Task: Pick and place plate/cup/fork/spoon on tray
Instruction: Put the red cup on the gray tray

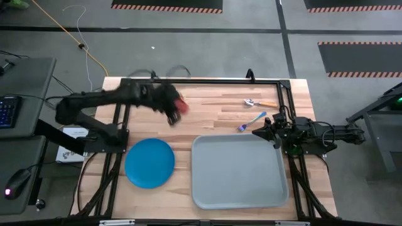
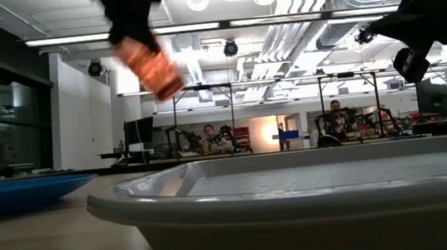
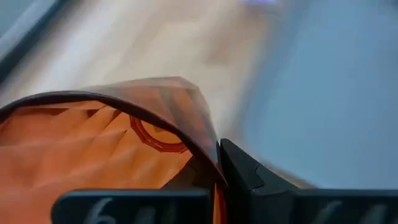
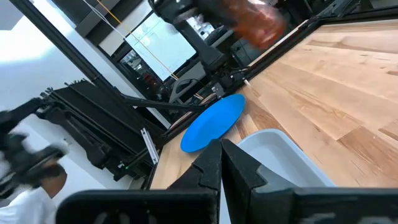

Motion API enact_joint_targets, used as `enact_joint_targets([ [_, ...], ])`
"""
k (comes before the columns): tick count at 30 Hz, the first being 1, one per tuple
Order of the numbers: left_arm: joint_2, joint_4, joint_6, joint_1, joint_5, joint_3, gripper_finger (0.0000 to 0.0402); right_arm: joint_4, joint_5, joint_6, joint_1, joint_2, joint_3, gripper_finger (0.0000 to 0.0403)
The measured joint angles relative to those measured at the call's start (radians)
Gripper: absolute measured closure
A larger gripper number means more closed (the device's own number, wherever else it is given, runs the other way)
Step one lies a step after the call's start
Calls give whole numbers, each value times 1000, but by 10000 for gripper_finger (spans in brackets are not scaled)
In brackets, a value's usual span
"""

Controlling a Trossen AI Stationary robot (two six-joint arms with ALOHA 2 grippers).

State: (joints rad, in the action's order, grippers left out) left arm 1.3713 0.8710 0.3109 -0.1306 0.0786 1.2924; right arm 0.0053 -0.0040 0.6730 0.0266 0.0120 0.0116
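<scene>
Left gripper (image 1: 178,110) grips the cup (image 1: 182,107) in mid-air over bare wood, beyond the plate (image 1: 149,162) — I see my right gripper (image 1: 259,132) pinched shut, hovering by the tray (image 1: 239,171).

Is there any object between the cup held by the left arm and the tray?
No visible obstacle. The left gripper holds the cup in the air; only bare table separates it from the empty tray. The plate lies aside.
</scene>
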Motion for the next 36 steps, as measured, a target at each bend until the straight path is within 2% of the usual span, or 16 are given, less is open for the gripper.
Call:
enact_joint_targets([
  [3,98,-4,-20,200,11,110,398,0,0,0,0,0,0,402],
  [6,204,-10,-138,351,69,205,399,0,0,0,0,0,0,402],
  [11,382,1,-290,497,226,323,399,0,0,0,0,0,0,402],
  [20,567,2,-603,499,229,345,400,0,0,0,0,0,0,402],
  [24,622,13,-681,478,205,345,400,0,0,0,0,0,0,402],
  [30,640,51,-689,449,172,345,400,0,0,0,0,1,0,402],
  [36,635,131,-678,422,54,344,400,0,0,0,0,1,0,402],
])
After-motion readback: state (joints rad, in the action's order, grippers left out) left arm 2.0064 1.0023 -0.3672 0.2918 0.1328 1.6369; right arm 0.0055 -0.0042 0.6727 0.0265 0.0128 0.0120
